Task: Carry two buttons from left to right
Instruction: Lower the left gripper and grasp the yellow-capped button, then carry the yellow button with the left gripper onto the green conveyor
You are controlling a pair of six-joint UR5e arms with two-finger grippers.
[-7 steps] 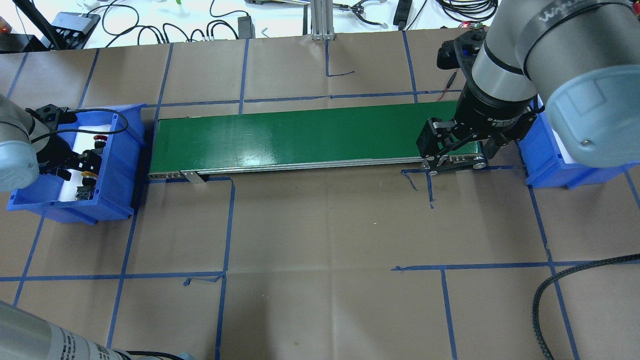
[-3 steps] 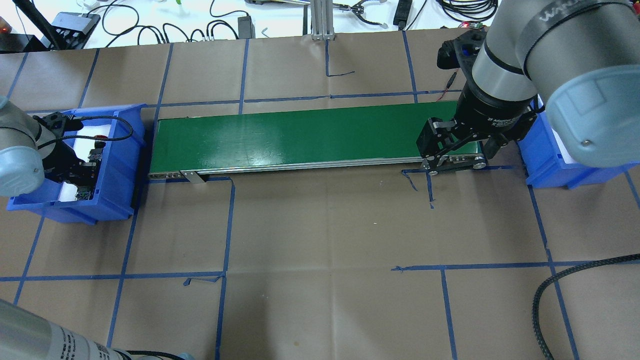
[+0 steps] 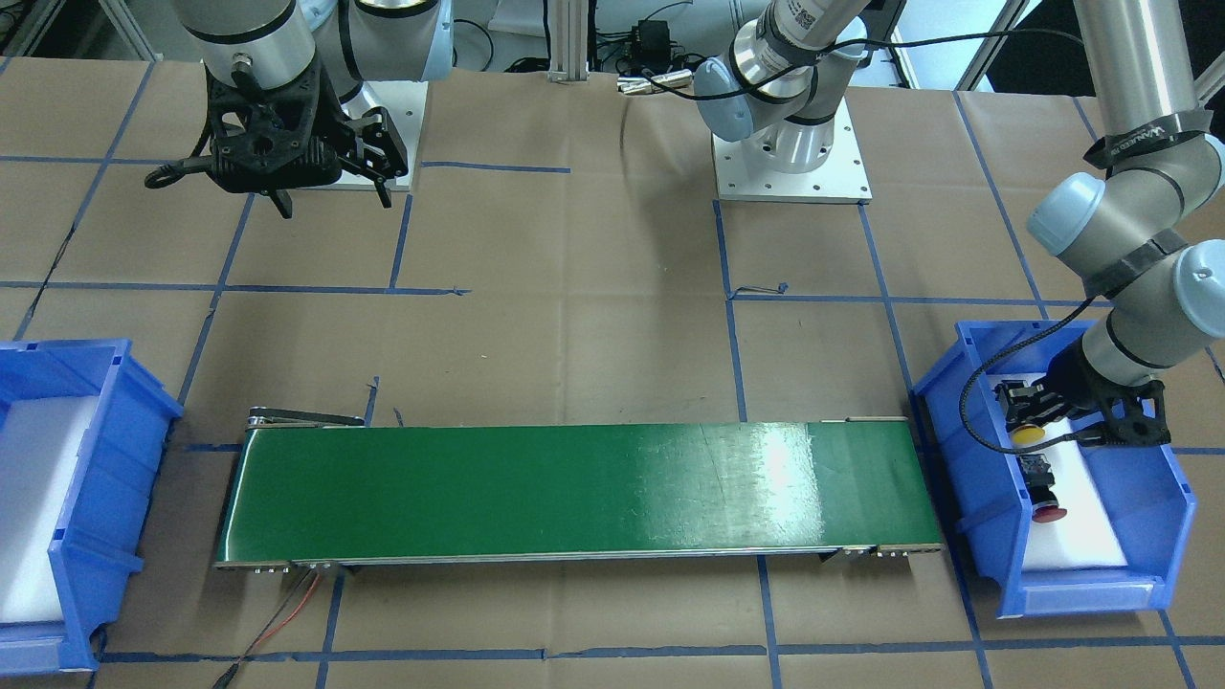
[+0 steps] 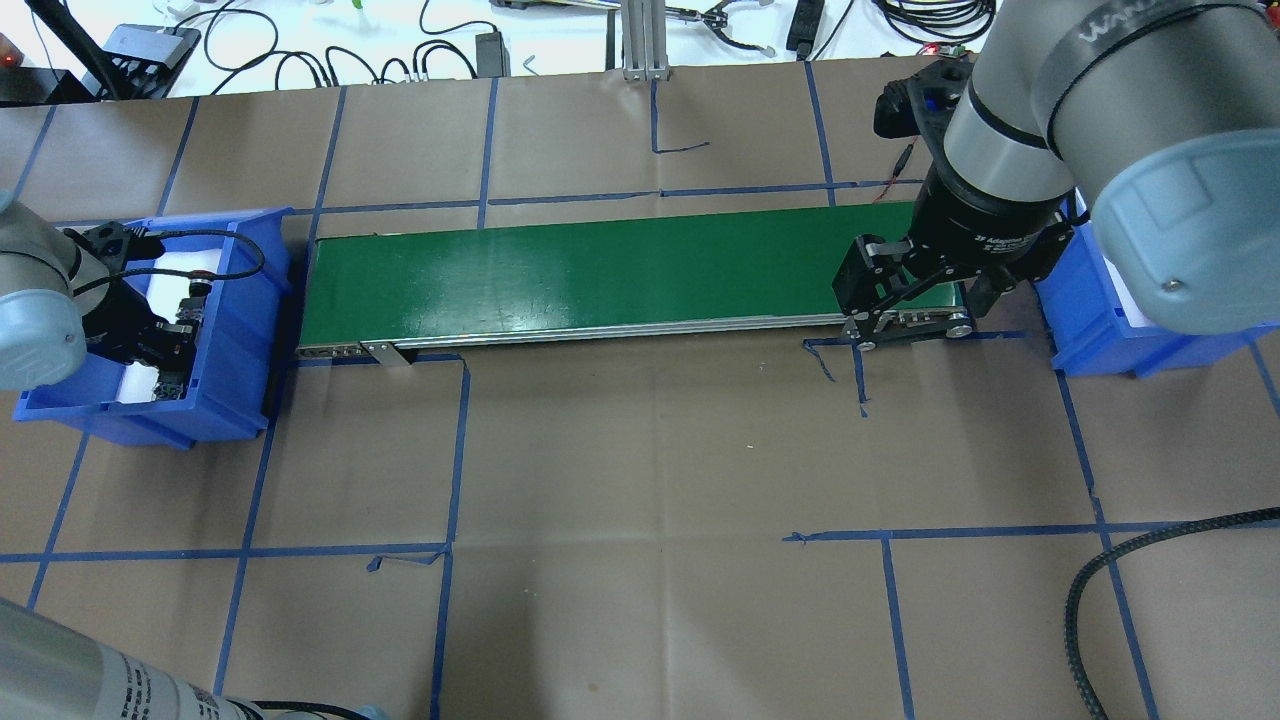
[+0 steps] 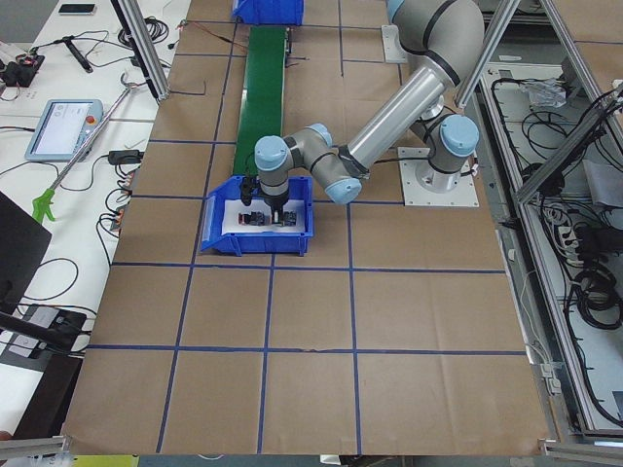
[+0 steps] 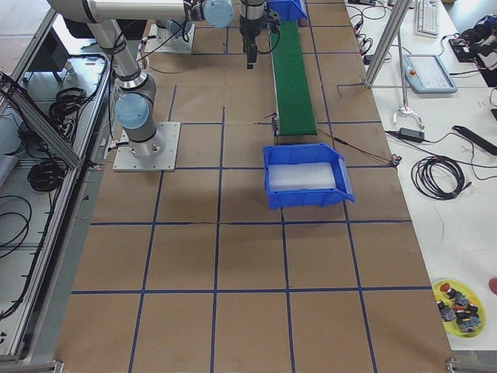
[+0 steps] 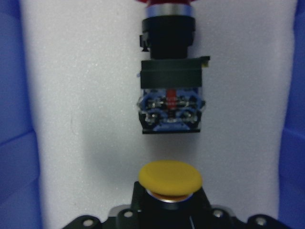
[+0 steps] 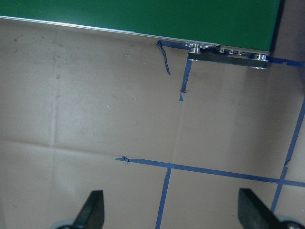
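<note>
The left gripper (image 3: 1026,410) is reached down into the blue bin (image 3: 1172,498) at the robot's left end of the table (image 4: 650,450). Its two fingers are pulled in tight, and the black body of the yellow button (image 7: 170,177) is held between them. The round yellow cap is stuck out past the fingers. The red button (image 7: 170,90) is laid on its side on the white pad (image 7: 86,95) in the same bin, just beside the yellow one but not touching it, with its red cap pointed away. It is not held by anything. The long green belt (image 3: 574,488) is set between this bin and the other blue bin (image 3: 96,450). No button is seen in that other bin. The right gripper (image 8: 172,210) is hung over the table by the far end of the belt. Its fingers are spread wide apart, and nothing is held in them.
</note>
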